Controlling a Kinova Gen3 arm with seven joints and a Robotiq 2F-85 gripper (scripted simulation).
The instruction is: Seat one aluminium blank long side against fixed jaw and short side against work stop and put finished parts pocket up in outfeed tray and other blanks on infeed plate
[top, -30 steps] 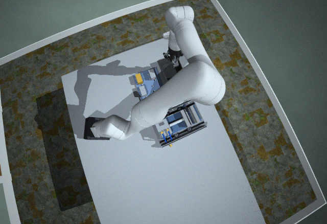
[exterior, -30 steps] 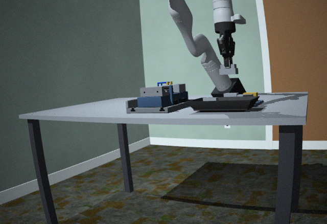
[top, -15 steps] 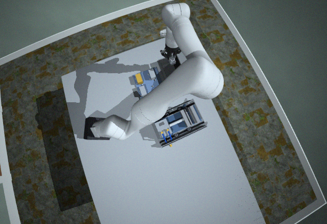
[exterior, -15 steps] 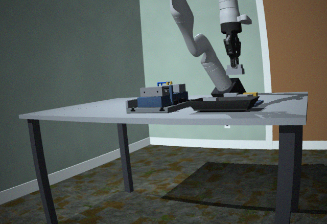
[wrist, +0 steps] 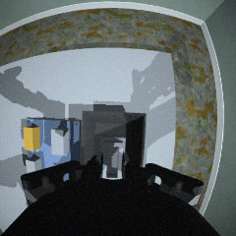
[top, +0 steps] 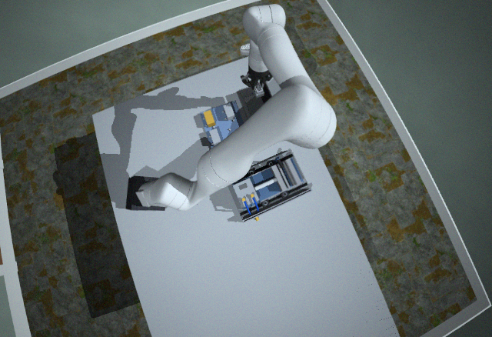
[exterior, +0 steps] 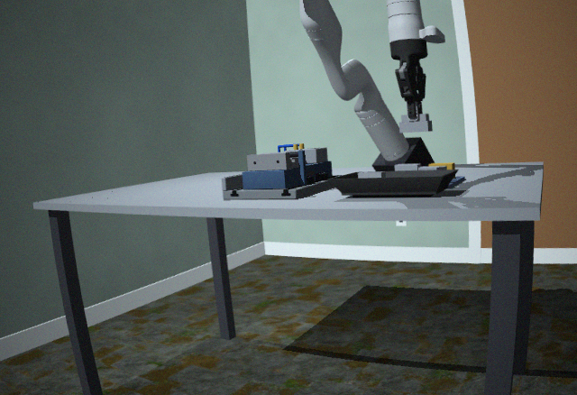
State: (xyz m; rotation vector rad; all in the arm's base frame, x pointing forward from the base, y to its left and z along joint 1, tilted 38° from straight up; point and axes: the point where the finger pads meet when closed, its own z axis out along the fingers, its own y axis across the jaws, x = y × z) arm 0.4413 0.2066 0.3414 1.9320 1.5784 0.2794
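Note:
My gripper [exterior: 414,112] hangs high over the dark outfeed tray [exterior: 396,180] and is shut on a grey finished part [exterior: 416,124], which it holds by its upper edge. From above, the gripper [top: 259,88] is at the table's far end, over the tray [top: 248,105], which the arm partly hides. The wrist view looks down into the tray, with the held part [wrist: 114,154] between the fingers. The blue infeed plate [top: 220,120] beside the tray carries a brass blank [top: 208,118] and aluminium blanks [top: 228,109]. The vise [top: 272,184] stands nearer the table's middle.
The vise [exterior: 284,171] has blue hoses on its near end block [top: 250,204]. The arm's base [top: 137,198] sits at the table's left edge, and its upper arm hangs over the space between the vise and the infeed plate. The tray lies close to the table's far edge.

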